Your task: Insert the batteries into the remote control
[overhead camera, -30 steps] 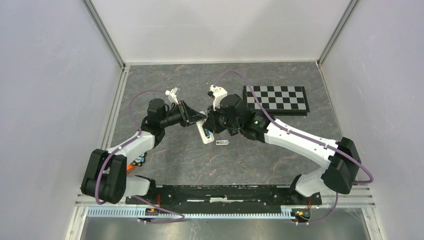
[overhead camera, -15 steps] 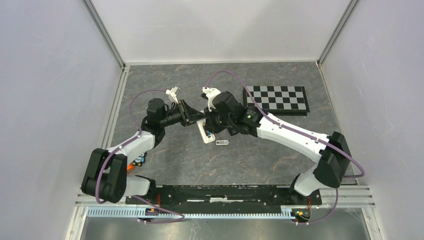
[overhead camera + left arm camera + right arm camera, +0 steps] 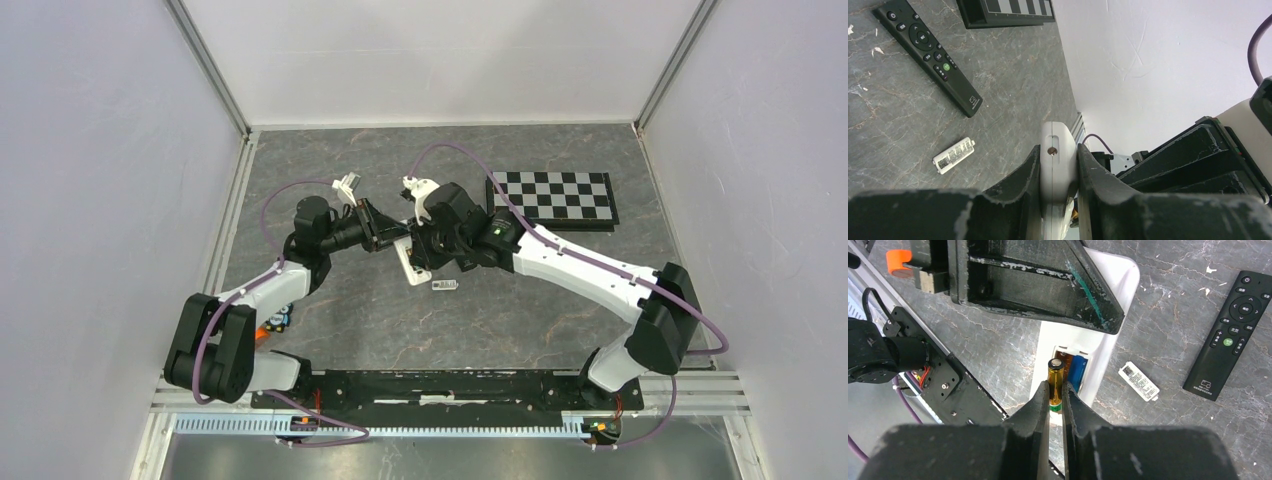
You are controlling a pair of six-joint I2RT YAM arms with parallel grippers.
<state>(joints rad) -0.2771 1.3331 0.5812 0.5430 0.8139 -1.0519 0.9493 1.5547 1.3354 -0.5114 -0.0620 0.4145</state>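
My left gripper (image 3: 1058,150) is shut on the edge of the white remote control (image 3: 1058,170), holding it tilted above the table (image 3: 408,264). In the right wrist view its open battery bay (image 3: 1073,367) faces me, with a blue battery (image 3: 1078,371) lying in one slot. My right gripper (image 3: 1056,385) is shut on a brownish-gold battery (image 3: 1055,377). The battery's tip is at the empty slot next to the blue one; I cannot tell whether it touches. In the top view the two grippers meet at the remote (image 3: 420,250).
A small white battery cover (image 3: 1139,381) (image 3: 445,285) lies on the grey table. A black remote (image 3: 1235,335) (image 3: 928,55) lies beside it. A checkerboard (image 3: 552,198) sits at the back right. An orange piece (image 3: 898,260) shows beside the left gripper's body.
The right arm has shifted a little to the left, turning its gripper and lowering it slightly at the white remote. The left arm and the remote have barely moved.
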